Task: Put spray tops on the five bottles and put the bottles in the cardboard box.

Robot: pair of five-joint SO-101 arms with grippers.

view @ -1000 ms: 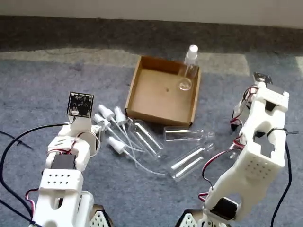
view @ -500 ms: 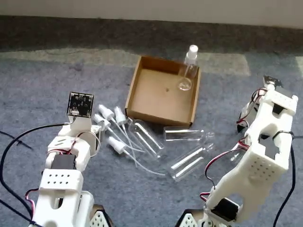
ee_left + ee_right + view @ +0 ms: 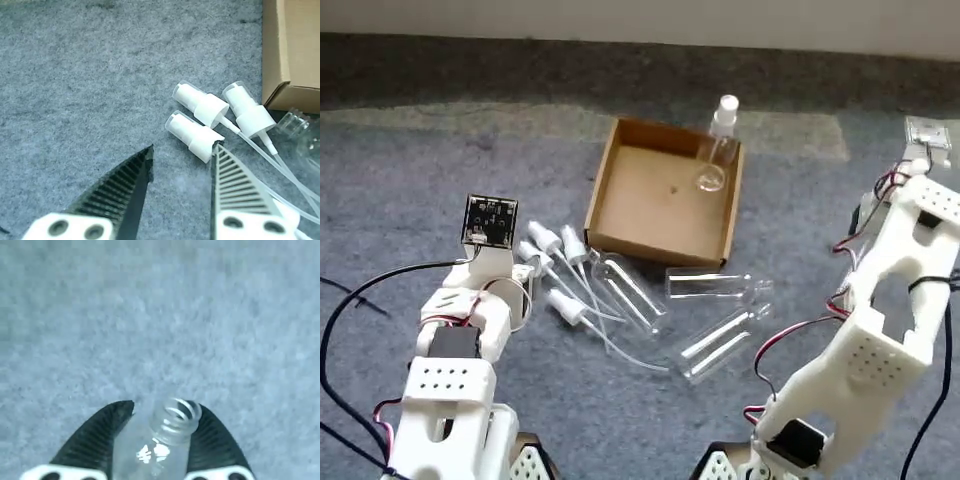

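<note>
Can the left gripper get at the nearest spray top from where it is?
Probably yes: the left gripper is open, and the nearest spray top lies just ahead of it with nothing between them.

Held bottle (image 3: 170,440): only the neck and shoulder showed in the right wrist view; the body ran off the edge.
Cardboard box (image 3: 292,50): the left wrist view caught one corner, the rest was cut off.
Lying bottle (image 3: 302,125): just its threaded mouth, clipped by the edge.
Loose bottles (image 3: 715,285): near the table's middle, clear and overlapping; I couldn't count them.
Dip tubes (image 3: 620,345): too thin to follow.
</note>
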